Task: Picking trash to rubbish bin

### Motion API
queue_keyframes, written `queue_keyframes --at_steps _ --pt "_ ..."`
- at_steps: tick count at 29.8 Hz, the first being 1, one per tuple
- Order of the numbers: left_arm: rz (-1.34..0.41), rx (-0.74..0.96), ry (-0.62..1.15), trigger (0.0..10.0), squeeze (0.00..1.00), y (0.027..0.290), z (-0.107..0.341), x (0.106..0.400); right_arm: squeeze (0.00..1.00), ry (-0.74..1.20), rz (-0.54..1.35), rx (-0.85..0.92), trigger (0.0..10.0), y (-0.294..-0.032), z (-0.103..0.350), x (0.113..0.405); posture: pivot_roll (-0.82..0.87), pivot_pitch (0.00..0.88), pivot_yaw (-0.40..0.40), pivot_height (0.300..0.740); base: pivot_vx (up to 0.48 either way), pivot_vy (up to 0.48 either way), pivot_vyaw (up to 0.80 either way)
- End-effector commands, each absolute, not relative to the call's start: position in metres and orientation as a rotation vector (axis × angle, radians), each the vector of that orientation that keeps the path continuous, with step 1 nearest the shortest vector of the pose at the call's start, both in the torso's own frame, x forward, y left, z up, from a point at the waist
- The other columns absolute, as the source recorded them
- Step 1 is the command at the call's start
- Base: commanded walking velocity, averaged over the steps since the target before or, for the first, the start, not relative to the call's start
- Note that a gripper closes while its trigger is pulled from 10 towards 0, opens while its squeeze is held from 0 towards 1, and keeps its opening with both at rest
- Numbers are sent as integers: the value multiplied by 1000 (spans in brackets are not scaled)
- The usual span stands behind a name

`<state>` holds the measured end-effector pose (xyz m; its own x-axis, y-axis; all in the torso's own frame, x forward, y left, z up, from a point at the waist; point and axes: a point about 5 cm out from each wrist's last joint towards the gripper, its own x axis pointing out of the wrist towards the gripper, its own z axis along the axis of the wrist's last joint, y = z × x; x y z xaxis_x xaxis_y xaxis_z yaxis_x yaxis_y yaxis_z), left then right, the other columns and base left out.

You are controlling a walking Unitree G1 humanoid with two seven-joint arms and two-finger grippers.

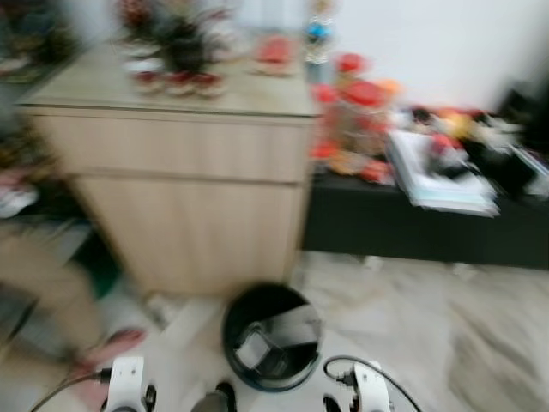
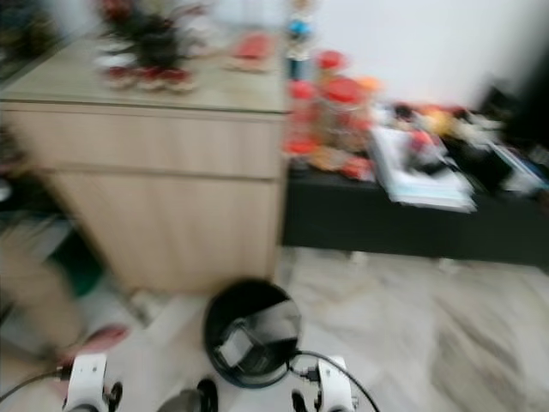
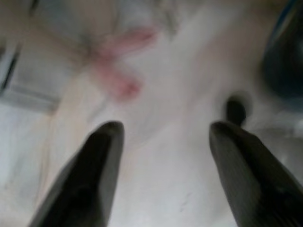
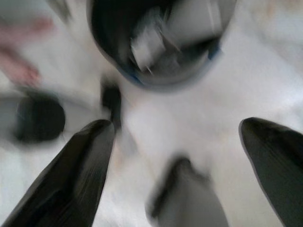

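Note:
All views are blurred. A round black rubbish bin point(image 1: 271, 336) stands on the pale floor in front of me, with pale trash point(image 1: 253, 349) inside it. In the right wrist view the bin point(image 4: 158, 40) lies just beyond my open right gripper point(image 4: 177, 137), whose black fingers point(image 4: 78, 165) hold nothing. My left gripper point(image 3: 163, 130) is open too, over bare floor with nothing between its fingers point(image 3: 97, 161). Both wrists point(image 1: 126, 386) sit low at the near edge of the eye views.
A wooden cabinet point(image 1: 184, 180) stands right behind the bin, with red items and a plant on top. A low black shelf point(image 1: 429, 227) with toys and papers runs to the right. A person's foot in a pink slipper point(image 1: 107, 348) is on the floor at left.

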<state>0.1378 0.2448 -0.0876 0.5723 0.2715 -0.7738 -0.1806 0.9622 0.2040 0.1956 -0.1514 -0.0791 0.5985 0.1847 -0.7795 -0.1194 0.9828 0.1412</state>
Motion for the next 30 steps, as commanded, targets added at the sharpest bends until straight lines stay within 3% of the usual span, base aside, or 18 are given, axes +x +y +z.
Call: queue_keyframes --at_steps 1,20,30 --pt "261 102 892 10000 0 245 -83 152 0 952 152 96 10000 -154 -86 182 129 101 -23 740 -266 0 0" --pt "258 99 889 10000 0 242 -83 152 0 948 121 108 10000 -158 -86 181 122 124 -25 740 -263 0 0" --pt "257 105 893 10000 0 241 -83 152 0 927 82 128 10000 -162 -85 184 115 144 -24 740 0 0 0"
